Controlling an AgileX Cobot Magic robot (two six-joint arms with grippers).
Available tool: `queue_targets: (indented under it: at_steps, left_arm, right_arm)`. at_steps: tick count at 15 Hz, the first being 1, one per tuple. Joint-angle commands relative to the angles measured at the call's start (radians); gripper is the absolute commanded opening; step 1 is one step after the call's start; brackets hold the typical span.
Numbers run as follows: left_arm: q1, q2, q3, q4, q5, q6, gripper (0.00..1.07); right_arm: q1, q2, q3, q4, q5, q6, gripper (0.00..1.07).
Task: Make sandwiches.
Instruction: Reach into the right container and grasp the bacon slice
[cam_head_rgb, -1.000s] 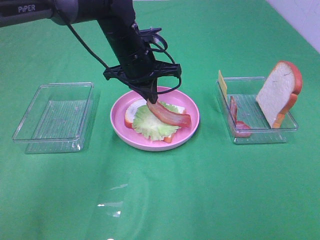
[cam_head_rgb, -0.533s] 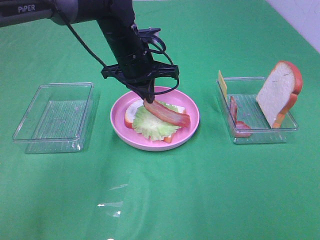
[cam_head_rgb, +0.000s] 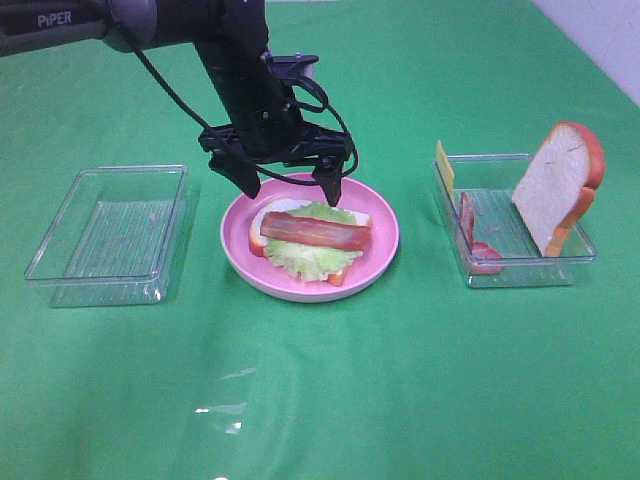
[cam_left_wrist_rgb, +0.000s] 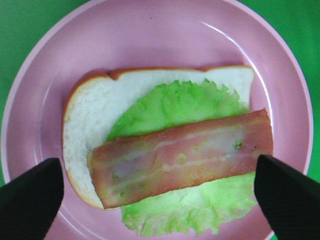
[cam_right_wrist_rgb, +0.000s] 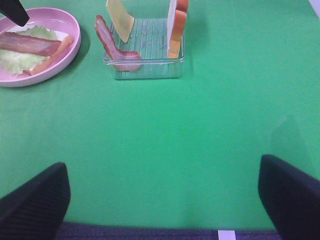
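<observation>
The left gripper (cam_head_rgb: 291, 187) hovers just above the pink plate (cam_head_rgb: 300, 291), jaws spread wide and empty, the gap between the fingertips shorter than the bacon strip (cam_head_rgb: 316, 230). That strip lies flat on the lettuce (cam_head_rgb: 300, 258) and bread slice (cam_head_rgb: 258, 226) of the half-built sandwich (cam_head_rgb: 310, 242) on the plate, mid-table. The right gripper (cam_right_wrist_rgb: 162, 200), also wide open and empty, hangs over green cloth on the near side of the right tray (cam_head_rgb: 520, 276).

Glossy pink plate (cam_head_rgb: 380, 215), clear ribbed plastic trays (cam_head_rgb: 110, 235), matt green cloth (cam_head_rgb: 400, 380).
</observation>
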Motion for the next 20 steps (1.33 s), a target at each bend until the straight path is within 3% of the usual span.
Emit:
queue_targets:
  at_steps: [1, 6, 9, 11, 13, 16, 19, 20]
  left_arm:
    - [-0.003, 0.004, -0.005, 0.001, -0.007, -0.002, 1.0]
    - [-0.003, 0.002, -0.014, 0.001, 0.02, -0.002, 1.0]
    - [-0.003, 0.002, -0.07, 0.032, 0.117, 0.004, 1.0]
    - [0.011, -0.012, -0.152, 0.075, 0.28, -0.004, 1.0]
    - [0.02, -0.058, -0.134, 0.062, 0.278, -0.004, 1.0]
    - [0.069, -0.203, -0.013, 0.129, 0.278, -0.002, 1.0]
    - [0.163, -0.4, 0.225, 0.189, 0.278, -0.001, 1.0]
    - [0.221, -0.503, 0.368, 0.225, 0.278, -0.001, 1.0]
  right_arm:
    - [-0.005, -0.032, 0.001, 0.0, -0.002, -0.009, 0.97]
    - [-0.005, -0.032, 0.001, 0.0, -0.002, -0.009, 0.97]
    - [-0.005, -0.032, 0.001, 0.0, -0.002, -0.009, 0.97]
    - [-0.005, -0.032, 0.001, 0.0, -0.002, -0.009, 0.97]
    - [-0.005, -0.032, 0.001, 0.0, -0.002, -0.009, 0.97]
    - [-0.005, -0.032, 0.001, 0.0, -0.002, -0.009, 0.97]
    - [-0.005, -0.032, 0.001, 0.0, -0.002, -0.009, 0.97]
    - [-0.005, -0.032, 0.001, 0.0, -0.002, -0.009, 0.97]
